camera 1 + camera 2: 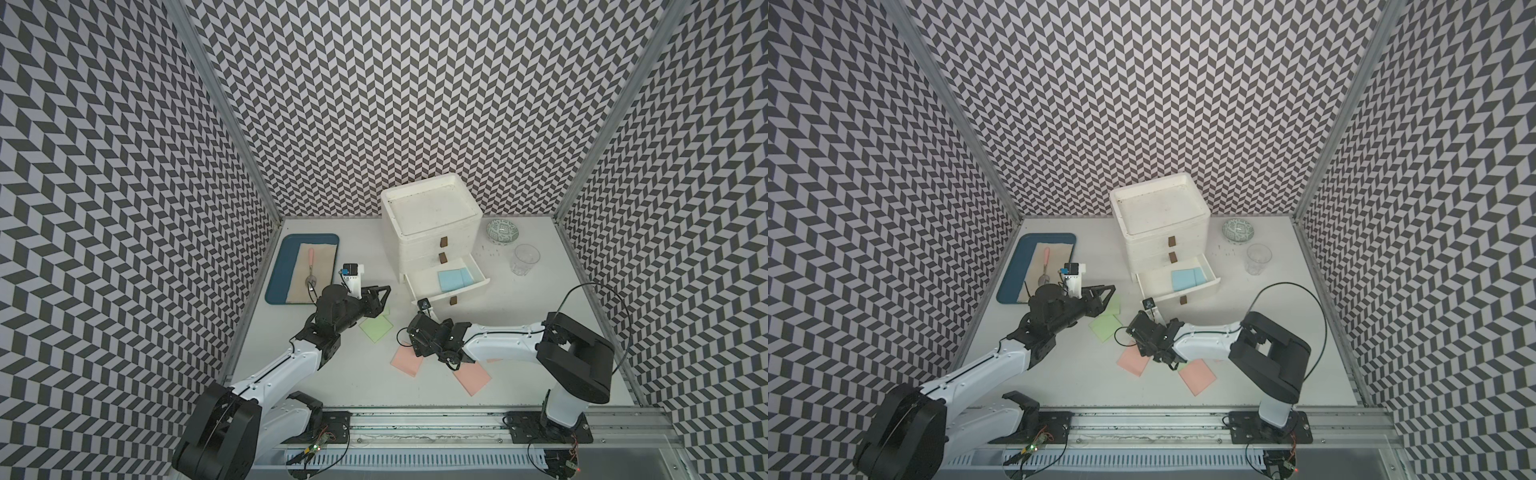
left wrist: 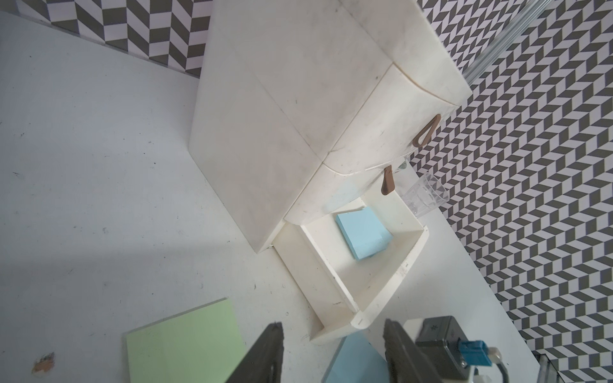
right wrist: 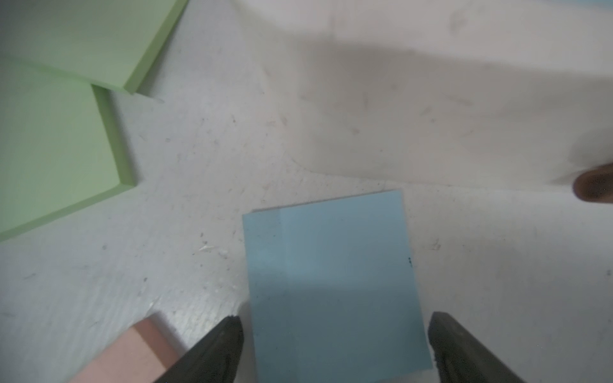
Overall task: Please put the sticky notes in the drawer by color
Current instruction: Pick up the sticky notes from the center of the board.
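A white tabletop [image 1: 353, 386] sits boxed in by grey-and-white chevron walls. Nearest us, two pink notes [image 1: 407, 360] lie flat on it, one on each side of the right gripper [image 3: 335, 323]. In the right wrist view we see that gripper low over a loose blue note [image 3: 331, 275] lying on the table. Its jaws are spread to either side of the paper with a thin gap at both edges, so nothing is pinched.

A little farther, toward the left, two green notes [image 1: 376, 328] lie close together. The farther one is partly hidden under the left gripper [image 2: 331, 326], whose jaws stand apart with nothing between them.

Beyond both arms stands the white drawer chest [image 1: 432, 232]. We see its upper two drawers closed and its bottom drawer [image 1: 461, 289] pulled out, with stored blue notes [image 1: 455, 279] overlapping inside. A blue tray [image 1: 279, 270] lies to the chest's left. A clear glass [image 1: 525, 259] stands to its right, with a patterned bowl [image 1: 503, 231] just behind.
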